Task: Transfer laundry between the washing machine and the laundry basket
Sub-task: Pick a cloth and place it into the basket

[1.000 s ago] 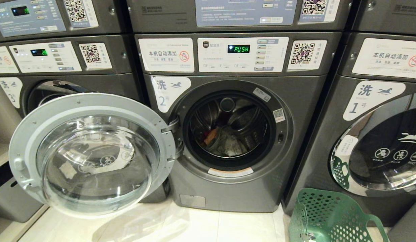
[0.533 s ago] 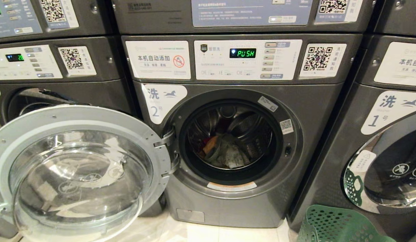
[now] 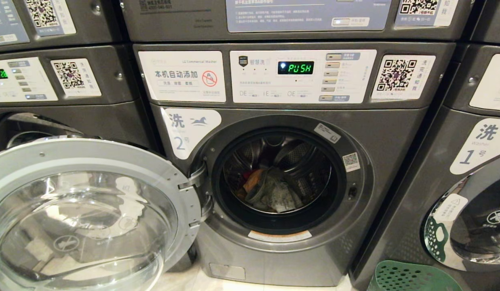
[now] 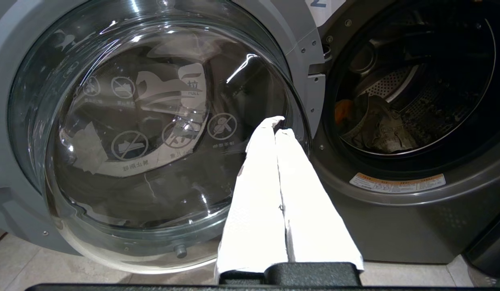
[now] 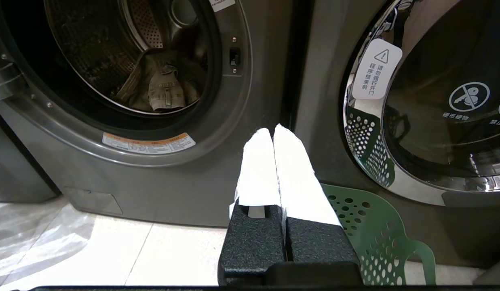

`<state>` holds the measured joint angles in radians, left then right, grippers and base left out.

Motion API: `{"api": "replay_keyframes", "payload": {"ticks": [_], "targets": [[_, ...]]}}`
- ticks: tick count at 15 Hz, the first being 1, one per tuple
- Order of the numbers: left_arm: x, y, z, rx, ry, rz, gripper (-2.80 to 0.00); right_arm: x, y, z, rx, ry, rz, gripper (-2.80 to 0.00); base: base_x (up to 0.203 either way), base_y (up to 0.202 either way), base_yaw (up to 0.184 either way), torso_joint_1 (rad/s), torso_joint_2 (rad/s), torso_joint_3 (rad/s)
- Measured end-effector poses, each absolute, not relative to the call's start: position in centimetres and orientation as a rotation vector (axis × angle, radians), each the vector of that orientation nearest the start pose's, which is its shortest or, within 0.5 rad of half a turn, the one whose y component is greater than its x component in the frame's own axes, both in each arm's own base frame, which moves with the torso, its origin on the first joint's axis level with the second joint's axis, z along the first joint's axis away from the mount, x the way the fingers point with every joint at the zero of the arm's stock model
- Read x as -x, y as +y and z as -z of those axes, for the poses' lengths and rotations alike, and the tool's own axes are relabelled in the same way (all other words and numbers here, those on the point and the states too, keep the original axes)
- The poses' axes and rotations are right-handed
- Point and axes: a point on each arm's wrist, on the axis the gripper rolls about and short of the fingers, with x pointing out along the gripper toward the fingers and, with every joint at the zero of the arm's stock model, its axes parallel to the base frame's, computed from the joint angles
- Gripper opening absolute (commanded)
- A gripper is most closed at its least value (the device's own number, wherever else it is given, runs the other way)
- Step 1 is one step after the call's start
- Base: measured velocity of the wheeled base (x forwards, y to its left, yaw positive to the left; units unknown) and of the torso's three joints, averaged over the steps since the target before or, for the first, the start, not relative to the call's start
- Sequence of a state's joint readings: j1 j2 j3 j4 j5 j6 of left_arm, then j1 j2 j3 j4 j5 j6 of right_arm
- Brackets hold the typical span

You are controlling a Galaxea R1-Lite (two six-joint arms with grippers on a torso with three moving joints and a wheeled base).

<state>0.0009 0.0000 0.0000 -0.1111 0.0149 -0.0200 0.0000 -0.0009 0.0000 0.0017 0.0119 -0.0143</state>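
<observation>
The grey washing machine (image 3: 387, 133) marked 2 stands straight ahead with its round glass door (image 3: 88, 218) swung wide open to the left. Laundry (image 3: 272, 192), olive-grey cloth with an orange piece, lies at the bottom of the drum; it also shows as laundry (image 4: 379, 129) and laundry (image 5: 161, 85) in the wrist views. The green perforated laundry basket (image 3: 411, 277) sits on the floor at the lower right, its rim (image 5: 375, 226) beside my right gripper. My left gripper (image 4: 276, 127) is shut and empty, in front of the open door. My right gripper (image 5: 273, 129) is shut and empty, short of the machine's front.
Washer 1 (image 3: 476, 169) stands to the right with its chrome-rimmed door closed, mirroring the basket. Another washer (image 3: 64, 81) stands to the left behind the open door. A pale tiled floor (image 5: 112, 250) lies in front of the machines.
The whole view has shifted: the machines loom larger and sit lower as the camera has come closer. The basket has slid toward the bottom edge. Both grippers stay shut.
</observation>
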Motion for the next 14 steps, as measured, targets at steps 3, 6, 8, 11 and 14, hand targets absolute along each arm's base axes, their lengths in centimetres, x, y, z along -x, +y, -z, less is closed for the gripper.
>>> {"api": "replay_keyframes", "payload": {"ticks": [3, 6, 8, 11, 14], "targets": [[2.34, 0.03, -8.68, 0.02, -0.111, -0.015, -2.8, 2.29, 0.03, -7.53, 0.015, 0.001, -0.012, -2.8, 0.0, 0.0, 0.0, 0.001, 0.0, -0.063], [2.34, 0.03, -8.68, 0.019, -0.111, -0.015, -2.8, 2.29, 0.03, -7.53, 0.015, 0.001, -0.012, -2.8, 0.0, 0.0, 0.0, 0.003, 0.0, -0.17], [2.34, 0.03, -8.68, 0.018, -0.111, -0.015, -2.8, 2.29, 0.03, -7.53, 0.015, 0.001, -0.012, -2.8, 0.0, 0.0, 0.0, 0.001, 0.0, -0.191], [2.34, 0.03, -8.68, 0.017, -0.111, -0.016, -2.8, 2.29, 0.03, -7.53, 0.015, 0.001, -0.013, -2.8, 0.0, 0.0, 0.0, 0.002, 0.0, -0.196], [2.34, 0.03, -8.68, 0.017, -0.111, -0.015, -2.8, 2.29, 0.03, -7.53, 0.019, 0.001, -0.015, -2.8, 0.0, 0.0, 0.0, 0.004, 0.0, -0.199]]}}
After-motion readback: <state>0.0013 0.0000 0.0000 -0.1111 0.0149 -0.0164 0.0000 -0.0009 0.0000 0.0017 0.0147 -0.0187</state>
